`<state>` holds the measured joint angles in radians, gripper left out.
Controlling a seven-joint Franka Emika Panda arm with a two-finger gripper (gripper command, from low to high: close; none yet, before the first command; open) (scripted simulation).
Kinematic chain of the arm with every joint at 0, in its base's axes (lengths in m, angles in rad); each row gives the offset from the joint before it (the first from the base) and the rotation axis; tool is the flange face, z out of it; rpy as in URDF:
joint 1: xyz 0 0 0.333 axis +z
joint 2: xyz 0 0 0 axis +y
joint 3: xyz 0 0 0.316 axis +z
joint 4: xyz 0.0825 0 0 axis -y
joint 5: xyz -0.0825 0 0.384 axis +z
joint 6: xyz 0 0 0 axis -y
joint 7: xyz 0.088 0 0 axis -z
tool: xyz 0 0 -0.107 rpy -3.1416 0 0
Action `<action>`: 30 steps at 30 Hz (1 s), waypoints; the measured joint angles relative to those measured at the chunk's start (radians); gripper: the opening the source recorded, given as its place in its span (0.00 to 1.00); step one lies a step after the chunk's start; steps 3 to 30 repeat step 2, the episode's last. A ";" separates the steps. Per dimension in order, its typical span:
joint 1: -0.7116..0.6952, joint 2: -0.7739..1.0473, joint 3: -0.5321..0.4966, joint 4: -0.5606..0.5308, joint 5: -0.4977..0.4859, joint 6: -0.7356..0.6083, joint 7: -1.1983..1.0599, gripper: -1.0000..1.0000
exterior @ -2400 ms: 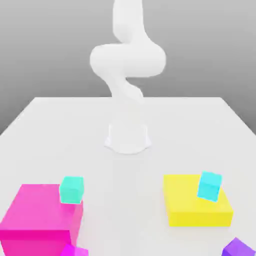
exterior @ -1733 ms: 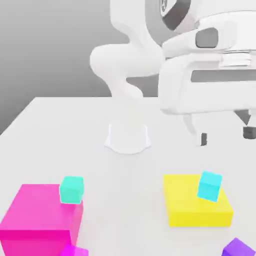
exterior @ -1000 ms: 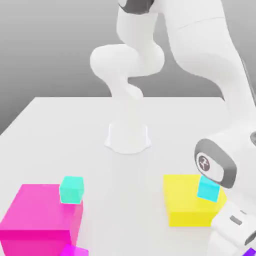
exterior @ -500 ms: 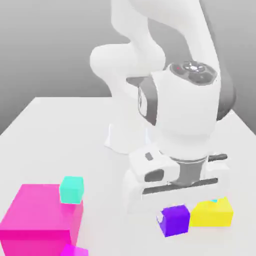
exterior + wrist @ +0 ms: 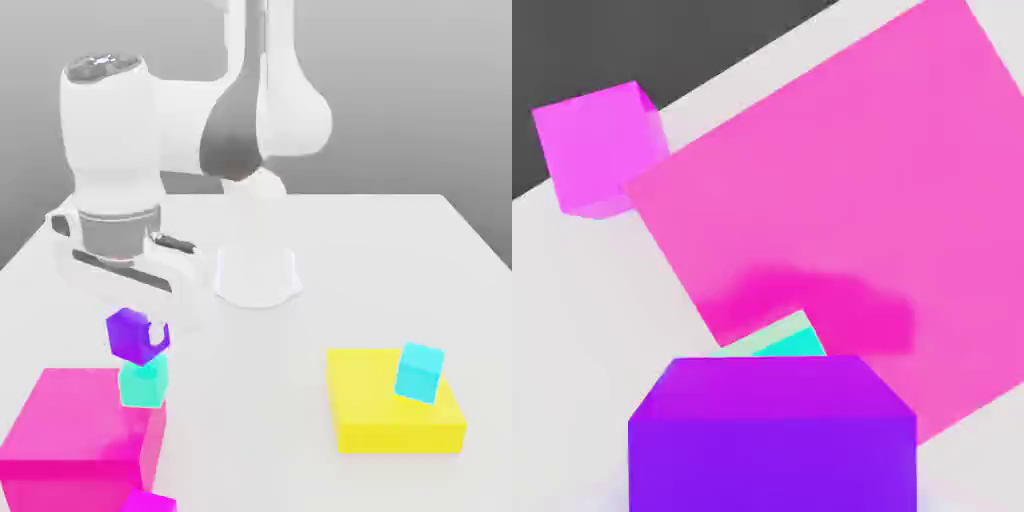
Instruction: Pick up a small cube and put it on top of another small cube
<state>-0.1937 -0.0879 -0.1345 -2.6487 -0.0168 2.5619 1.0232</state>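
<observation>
1. Claw (image 5: 137, 338) hangs straight down over the near corner of the table on the exterior view's left, with the purple cube (image 5: 127, 333) between its fingers. One finger (image 5: 158, 335) shows just beside the cube's side. The jaws are clamped on the cube.
2. Nearest the exterior camera, a small pink cube (image 5: 150, 500) sits at the picture's lower edge, just beside the big pink block (image 5: 70, 430). In the hand view this small pink cube (image 5: 597, 150) lies by the table's edge, right at the block's corner (image 5: 852, 200).
3. On the big pink block's top, at its corner toward the middle of the table, stands the turquoise cube (image 5: 143, 385).
4. Just above the turquoise cube hangs the purple cube, slightly turned against it, a gap still between them. The hand view looks down over the purple cube (image 5: 772, 430), with a sliver of turquoise (image 5: 782, 342) peeking out from under it.
5. Well apart, on the exterior view's right, a flat yellow block (image 5: 380, 415) bears a sky-blue cube (image 5: 418, 372), tilted, near its far right corner.
6. Farther back stands the arm's round base (image 5: 257, 275) on the white table (image 5: 400, 250).
</observation>
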 joint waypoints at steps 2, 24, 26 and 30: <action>0.000 0.000 0.000 0.000 0.000 0.000 0.000 1.00; 0.000 0.000 0.000 0.000 0.000 0.000 0.000 1.00; 0.000 0.000 0.000 0.000 0.000 0.000 0.000 1.00; 0.000 0.000 0.000 0.000 0.000 0.000 0.000 1.00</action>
